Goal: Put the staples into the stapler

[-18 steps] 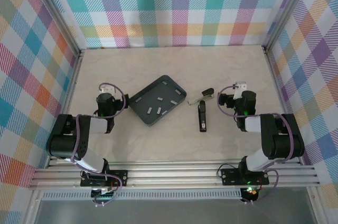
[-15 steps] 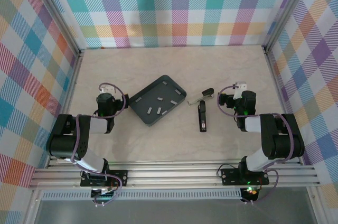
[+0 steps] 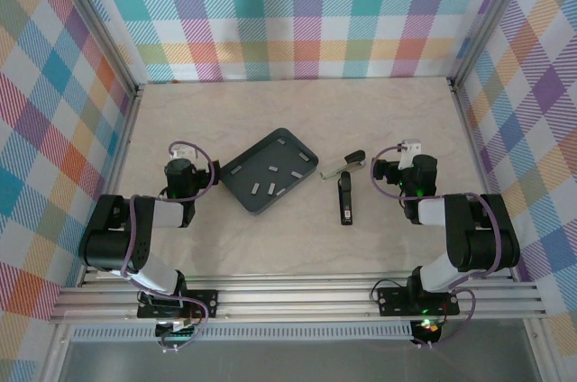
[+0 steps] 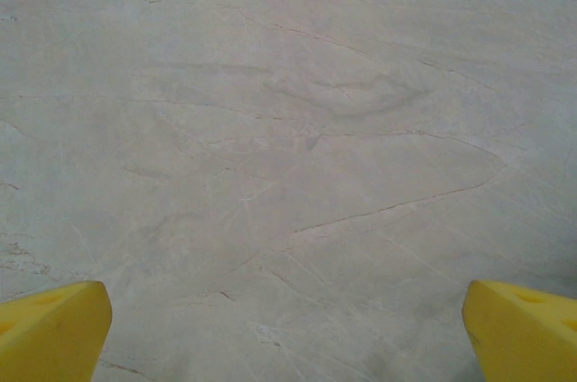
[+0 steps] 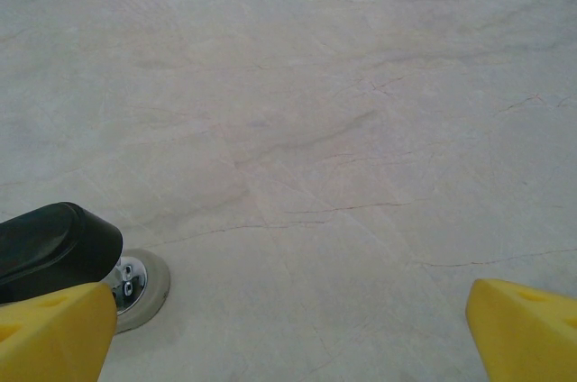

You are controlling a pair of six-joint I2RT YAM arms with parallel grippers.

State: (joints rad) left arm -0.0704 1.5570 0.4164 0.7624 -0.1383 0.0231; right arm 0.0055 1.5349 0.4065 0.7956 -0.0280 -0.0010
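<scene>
Nothing is picked up, so loading looks not yet begun. The left tool (image 4: 288, 335) and the right tool (image 5: 288, 337) each gape wide and empty over bare worktop (image 4: 297, 130). The staples (image 3: 270, 188), tiny silver-grey strips, lie scattered in a dark tray (image 3: 248, 199) to the right of the left tool. The black stapler (image 3: 345, 200), closed, lies beside a silver-and-black one just left of the right tool. The next move likely calls for a fine pinch on one strip.

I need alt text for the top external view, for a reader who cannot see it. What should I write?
A closed black stapler and a silver-and-black one lie on the pale table, right of a dark grey tray holding several small silver staples. The left arm and the right arm sit folded on either side, between plaid walls.
</scene>
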